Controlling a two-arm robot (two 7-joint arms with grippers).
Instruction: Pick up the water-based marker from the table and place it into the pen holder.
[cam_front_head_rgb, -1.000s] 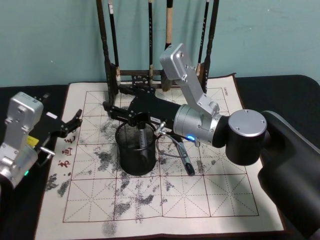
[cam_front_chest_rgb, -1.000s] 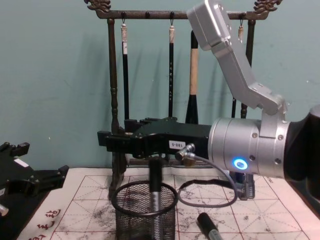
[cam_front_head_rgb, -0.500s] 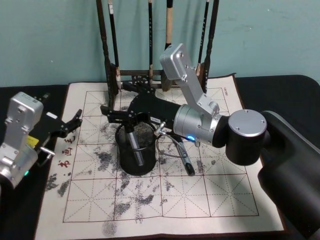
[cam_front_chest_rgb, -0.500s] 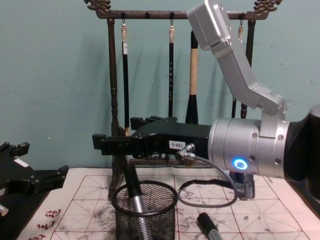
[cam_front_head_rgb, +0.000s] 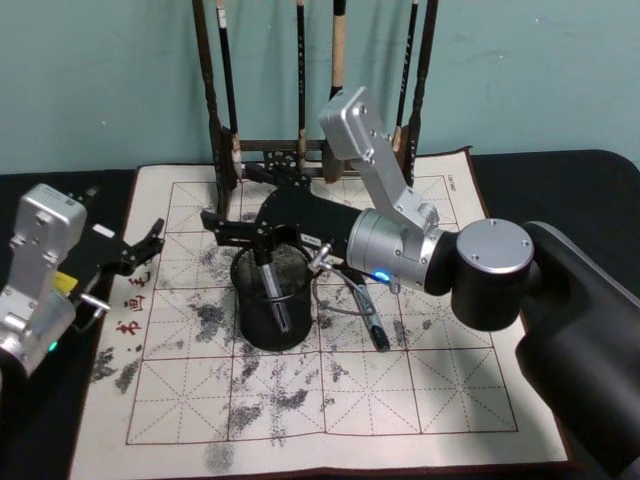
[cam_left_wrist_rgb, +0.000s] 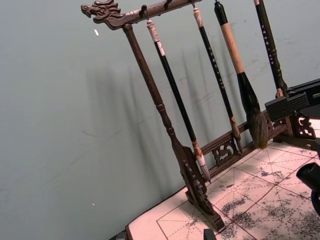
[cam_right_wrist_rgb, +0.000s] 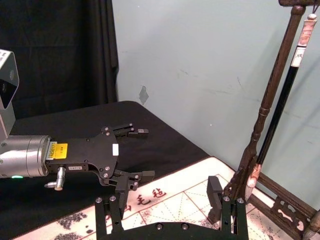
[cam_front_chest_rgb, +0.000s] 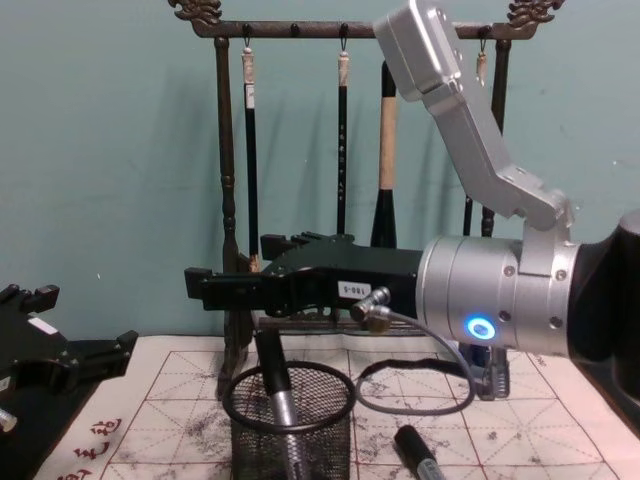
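Observation:
The water-based marker (cam_front_head_rgb: 271, 285), dark with a grey end, leans inside the pen holder (cam_front_head_rgb: 245, 315), a black wire-mesh cup on the table's gridded cloth (cam_front_head_rgb: 330, 400). The chest view shows the marker (cam_front_chest_rgb: 277, 392) slanting through the holder's rim (cam_front_chest_rgb: 335, 412). My right gripper (cam_front_head_rgb: 228, 195) hovers just above the holder, open, touching nothing; in the chest view it (cam_front_chest_rgb: 228, 265) sits over the rim. In the right wrist view its fingers (cam_right_wrist_rgb: 216, 192) stand apart with nothing between. My left gripper (cam_front_head_rgb: 150, 240) rests open at the cloth's left edge.
A tall dark wooden brush rack (cam_front_head_rgb: 300, 150) with hanging brushes stands behind the holder. A second dark pen (cam_front_head_rgb: 372, 322) lies on the cloth right of the holder. The cloth's front half has free room.
The right gripper held the marker upright over the holder, then opened. The marker dropped in and tipped to lean against the rim.

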